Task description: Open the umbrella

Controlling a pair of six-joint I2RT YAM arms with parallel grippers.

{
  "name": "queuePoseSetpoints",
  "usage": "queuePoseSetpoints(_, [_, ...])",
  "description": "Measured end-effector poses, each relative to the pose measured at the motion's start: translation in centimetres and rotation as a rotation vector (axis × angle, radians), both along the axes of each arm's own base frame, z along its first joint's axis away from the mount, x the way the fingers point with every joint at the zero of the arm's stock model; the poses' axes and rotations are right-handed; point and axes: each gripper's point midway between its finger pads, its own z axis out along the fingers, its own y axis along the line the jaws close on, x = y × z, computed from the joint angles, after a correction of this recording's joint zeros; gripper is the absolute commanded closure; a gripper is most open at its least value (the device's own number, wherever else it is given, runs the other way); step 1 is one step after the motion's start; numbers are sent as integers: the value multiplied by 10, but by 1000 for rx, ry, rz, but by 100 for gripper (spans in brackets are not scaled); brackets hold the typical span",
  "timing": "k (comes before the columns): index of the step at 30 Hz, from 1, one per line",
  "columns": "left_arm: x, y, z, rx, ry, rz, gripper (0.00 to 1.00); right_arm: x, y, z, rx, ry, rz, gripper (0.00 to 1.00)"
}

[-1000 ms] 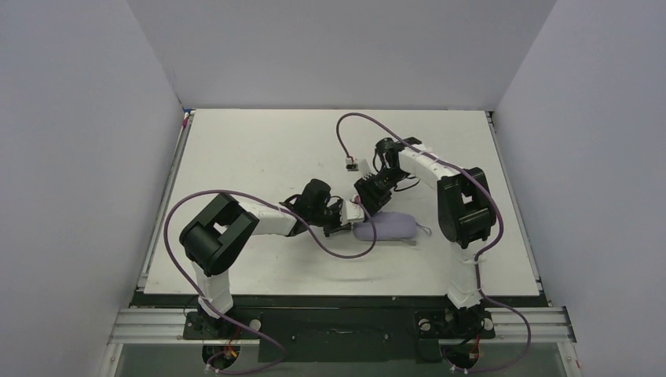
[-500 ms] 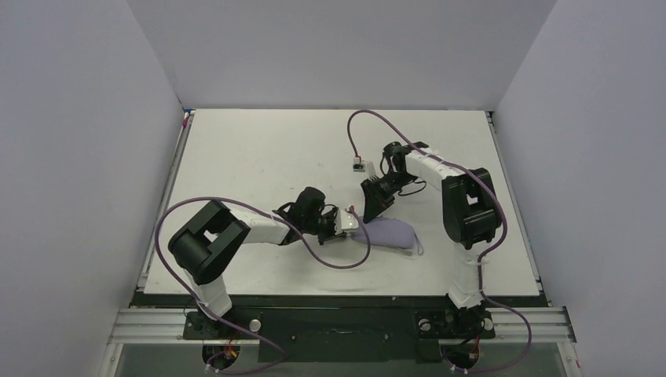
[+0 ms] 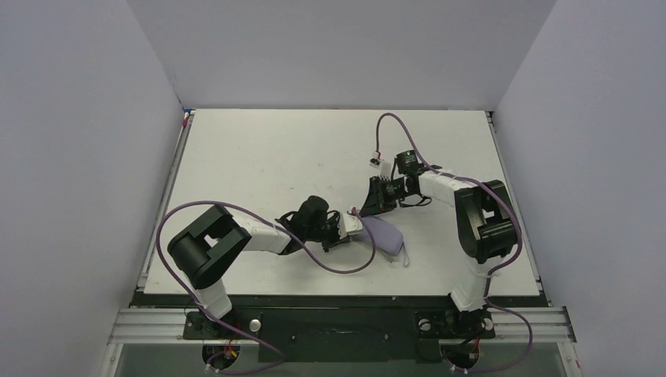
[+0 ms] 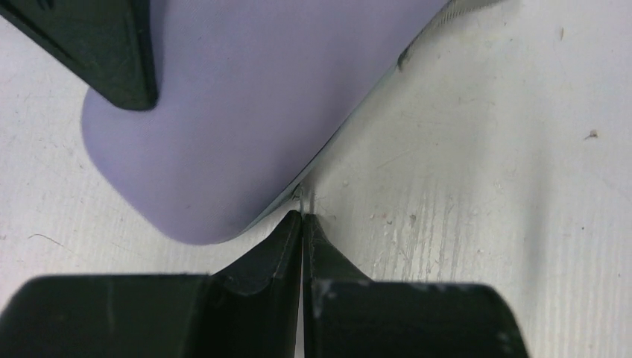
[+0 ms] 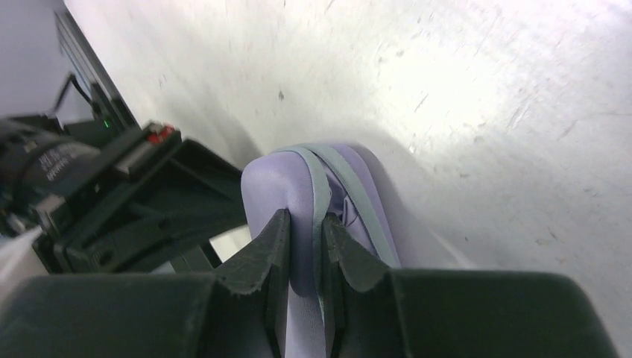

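A lavender oval case (image 3: pixel 386 235) lies on the white table (image 3: pixel 259 157) between both arms. My right gripper (image 5: pixel 304 220) is shut on the rim of one case half (image 5: pixel 272 183), one finger outside and one in the gap by the grey zipper band (image 5: pixel 322 186). Crumpled lavender fabric (image 5: pixel 349 216) shows in that gap; the umbrella is otherwise hidden. My left gripper (image 4: pixel 302 216) is shut, its tips touching the zipper seam at the rounded end of the case (image 4: pixel 246 104). In the top view my left gripper (image 3: pixel 353 226) and right gripper (image 3: pixel 375 206) meet at the case's left end.
A thin loop (image 3: pixel 406 256) trails from the case's near right end. Purple cables (image 3: pixel 338 263) hang from both wrists, one drooping onto the table in front of the case. White walls close in the table on three sides.
My right gripper has closed on the case's rim and its arm has swung right. The case has turned from lying level to slanting. The left gripper stayed shut and followed the case's end.
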Motion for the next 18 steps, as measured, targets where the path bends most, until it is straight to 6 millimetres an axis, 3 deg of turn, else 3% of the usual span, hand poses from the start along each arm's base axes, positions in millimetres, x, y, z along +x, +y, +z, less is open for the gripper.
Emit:
queuePoseSetpoints(12, [-5, -17, 7, -76, 32, 69, 100, 42, 19, 2, 112, -45, -313, 100])
queuePoseSetpoints(18, [-5, -19, 6, -77, -3, 87, 100, 45, 21, 2, 107, -55, -329, 100])
